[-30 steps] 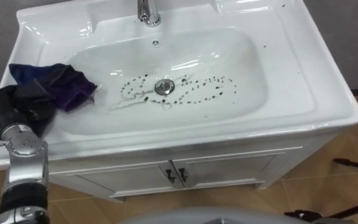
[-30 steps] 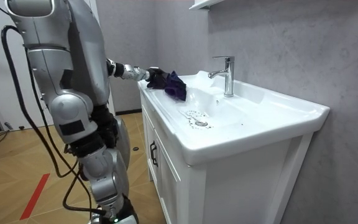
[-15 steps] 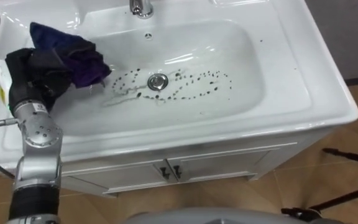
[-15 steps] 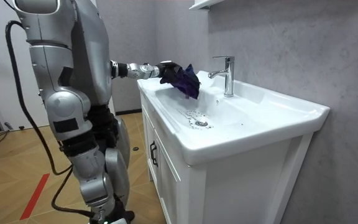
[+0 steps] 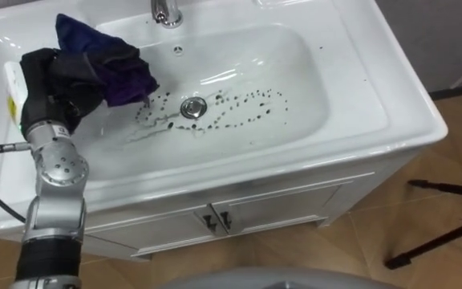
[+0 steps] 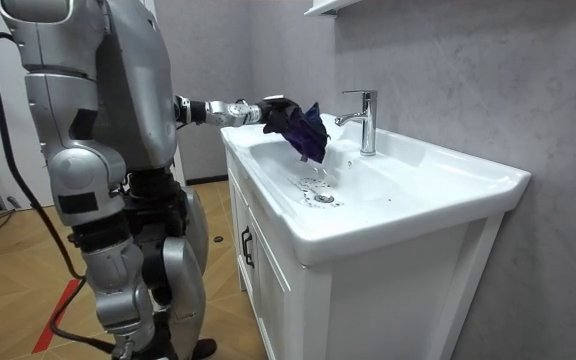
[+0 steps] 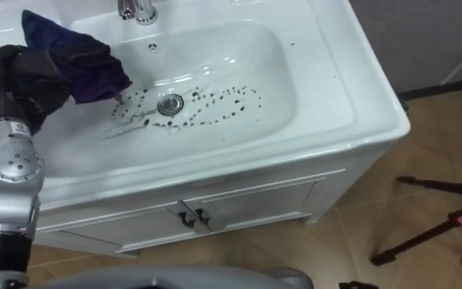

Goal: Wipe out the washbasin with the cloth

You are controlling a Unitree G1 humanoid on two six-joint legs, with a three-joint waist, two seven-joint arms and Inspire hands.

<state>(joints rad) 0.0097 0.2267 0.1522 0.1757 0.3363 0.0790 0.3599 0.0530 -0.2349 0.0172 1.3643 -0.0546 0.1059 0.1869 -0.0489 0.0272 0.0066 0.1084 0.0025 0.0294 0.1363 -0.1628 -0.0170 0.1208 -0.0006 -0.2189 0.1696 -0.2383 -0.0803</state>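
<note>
Basin (image 5: 358,95) beneath cloth (image 5: 123,77) in left hand (image 5: 48,98)

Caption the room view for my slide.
Robot at the white basin, left hand holding a purple cloth near the dark specks.

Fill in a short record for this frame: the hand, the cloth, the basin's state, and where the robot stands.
hand: left hand shut on the cloth
cloth: dark purple, bunched, held over the basin's left side, near the faucet
basin: basin white, with dark specks scattered around the drain
progress: specks not yet wiped away
robot: stands at the front of the cabinet, left arm stretched over the basin
</note>
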